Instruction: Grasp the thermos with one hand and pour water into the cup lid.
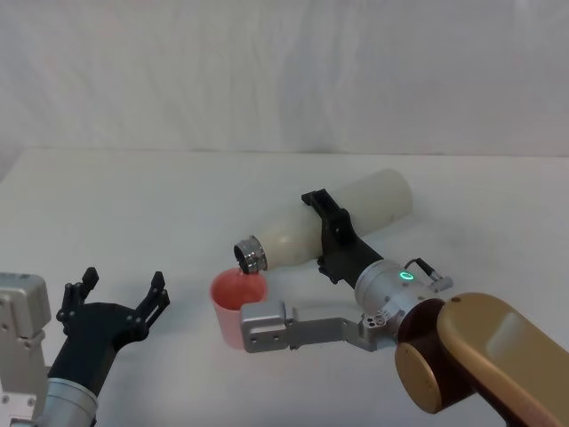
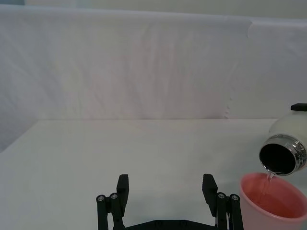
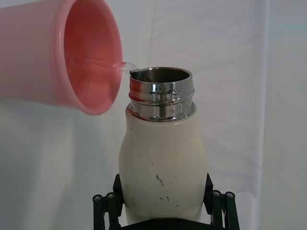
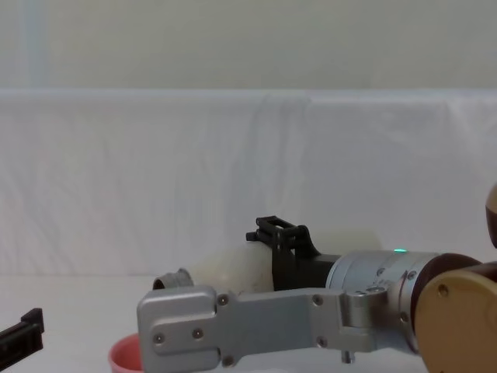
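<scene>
The cream-white thermos (image 1: 347, 221) lies tilted almost level above the table, its steel neck (image 1: 252, 255) down over the pink cup lid (image 1: 233, 301). My right gripper (image 1: 331, 236) is shut around the thermos body. In the right wrist view a thin stream of water runs from the thermos (image 3: 163, 163) into the cup lid (image 3: 72, 52). The left wrist view also shows the thermos mouth (image 2: 283, 155) over the cup lid (image 2: 273, 203), which holds water. My left gripper (image 1: 120, 292) rests open at the near left, apart from the cup lid.
The white table (image 1: 133, 196) runs back to a white cloth backdrop (image 1: 284, 71). My right arm's silver link (image 1: 284, 325) crosses just in front of the cup lid. Bare table lies to the left and behind the thermos.
</scene>
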`<action>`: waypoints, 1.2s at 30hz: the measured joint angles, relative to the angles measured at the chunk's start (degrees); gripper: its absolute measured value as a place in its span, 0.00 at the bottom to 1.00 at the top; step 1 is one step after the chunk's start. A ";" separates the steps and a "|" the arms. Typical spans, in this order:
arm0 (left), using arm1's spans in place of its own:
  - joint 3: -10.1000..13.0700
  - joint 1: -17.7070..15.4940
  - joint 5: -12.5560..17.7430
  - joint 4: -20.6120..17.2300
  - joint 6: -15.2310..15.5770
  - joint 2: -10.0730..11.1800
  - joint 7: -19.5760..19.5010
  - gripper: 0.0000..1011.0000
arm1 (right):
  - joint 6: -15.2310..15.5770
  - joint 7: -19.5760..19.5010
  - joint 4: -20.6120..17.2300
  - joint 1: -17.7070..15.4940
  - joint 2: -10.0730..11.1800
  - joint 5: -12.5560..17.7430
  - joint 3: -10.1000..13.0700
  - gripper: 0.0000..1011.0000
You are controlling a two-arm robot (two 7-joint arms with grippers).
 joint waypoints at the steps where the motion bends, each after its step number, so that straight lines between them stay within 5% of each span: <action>1: 0.00 0.00 0.00 0.00 0.00 0.00 0.00 0.99 | 0.00 0.01 0.01 0.02 -0.01 -0.02 -0.02 0.95; 36: 0.00 0.00 0.00 0.00 0.00 0.00 0.00 0.99 | 0.20 0.51 0.03 0.41 -0.05 -0.81 -0.52 0.95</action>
